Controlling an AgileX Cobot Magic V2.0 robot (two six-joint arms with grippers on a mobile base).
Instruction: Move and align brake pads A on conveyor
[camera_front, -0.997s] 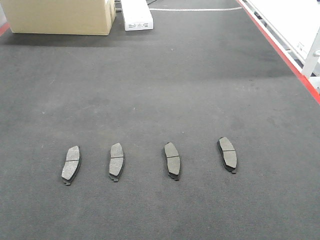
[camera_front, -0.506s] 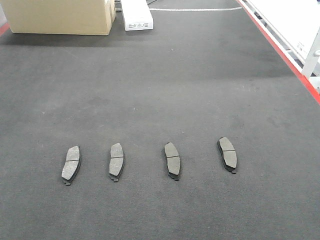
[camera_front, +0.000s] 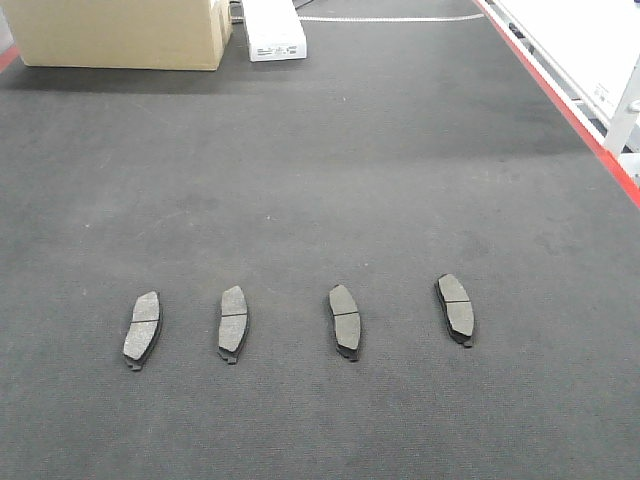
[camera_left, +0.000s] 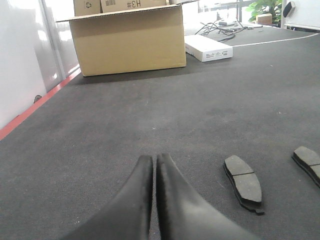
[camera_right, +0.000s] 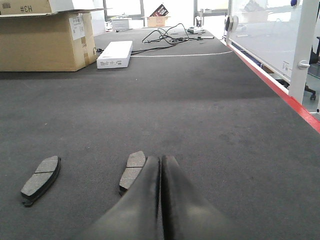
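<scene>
Several brake pads A lie in a row across the near part of the dark conveyor, friction face up: leftmost pad, second pad, third pad, rightmost pad. No gripper shows in the front view. My left gripper is shut and empty, low over the belt, with one pad to its right and another pad at the frame edge. My right gripper is shut and empty; a pad lies just left of its fingers, partly hidden by them, and another pad lies further left.
A cardboard box and a flat white box stand at the belt's far end, with a white cable beyond. A red edge strip and a white frame run along the right side.
</scene>
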